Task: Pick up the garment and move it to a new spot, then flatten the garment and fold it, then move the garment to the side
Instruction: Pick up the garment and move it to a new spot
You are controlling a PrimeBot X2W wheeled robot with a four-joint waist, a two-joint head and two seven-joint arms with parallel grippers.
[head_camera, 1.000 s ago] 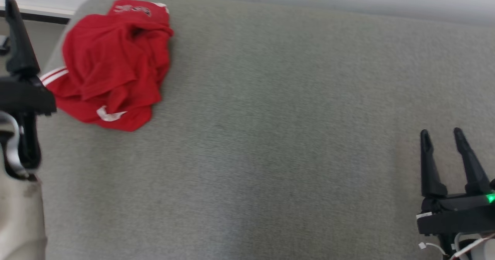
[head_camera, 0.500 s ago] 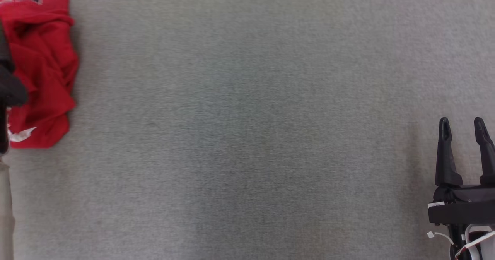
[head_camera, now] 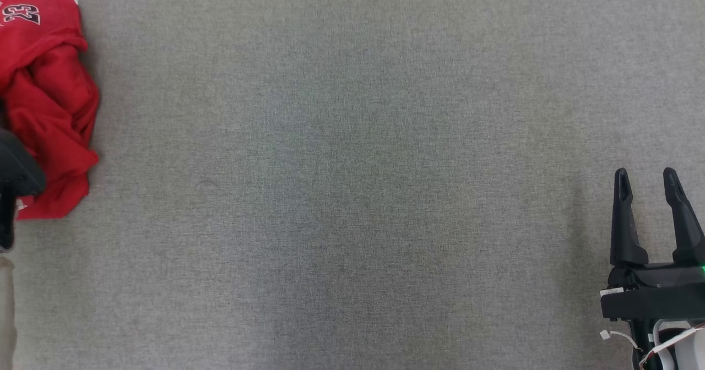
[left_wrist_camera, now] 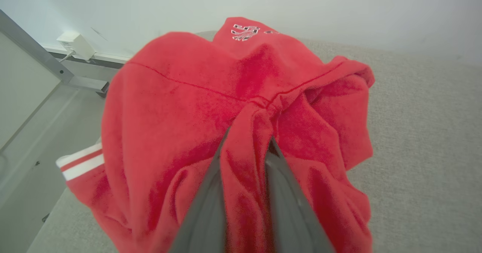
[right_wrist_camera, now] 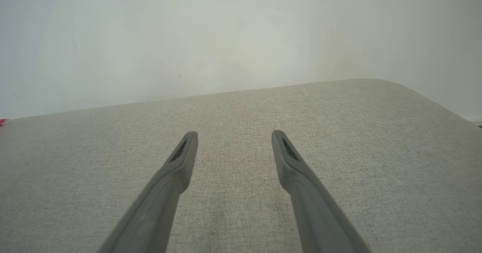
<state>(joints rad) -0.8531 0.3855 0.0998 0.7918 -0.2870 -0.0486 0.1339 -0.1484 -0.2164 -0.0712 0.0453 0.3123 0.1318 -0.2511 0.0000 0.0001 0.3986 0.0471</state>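
The garment [head_camera: 49, 100] is a crumpled red shirt with white printing and white-striped trim, lying at the far left edge of the head view on the grey cushioned surface [head_camera: 352, 194]. In the left wrist view the garment [left_wrist_camera: 180, 106] is close up, and my left gripper [left_wrist_camera: 248, 132] is shut on a raised fold of its red cloth, which is pinched between the two fingers. The dark housing of my left arm [head_camera: 14, 177] overlaps the garment's near side. My right gripper [head_camera: 645, 177] stands open at the lower right, far from the garment, its fingers [right_wrist_camera: 180, 159] spread over bare fabric.
The grey surface [right_wrist_camera: 339, 140] ends at a white wall [right_wrist_camera: 241, 38] behind. Left of the garment the surface drops off beside a metal frame [left_wrist_camera: 41, 61] and a white plug box [left_wrist_camera: 75, 46].
The head camera has swung, putting the garment at the picture's left edge. My left gripper has closed on a fold of the garment. The right gripper stays open.
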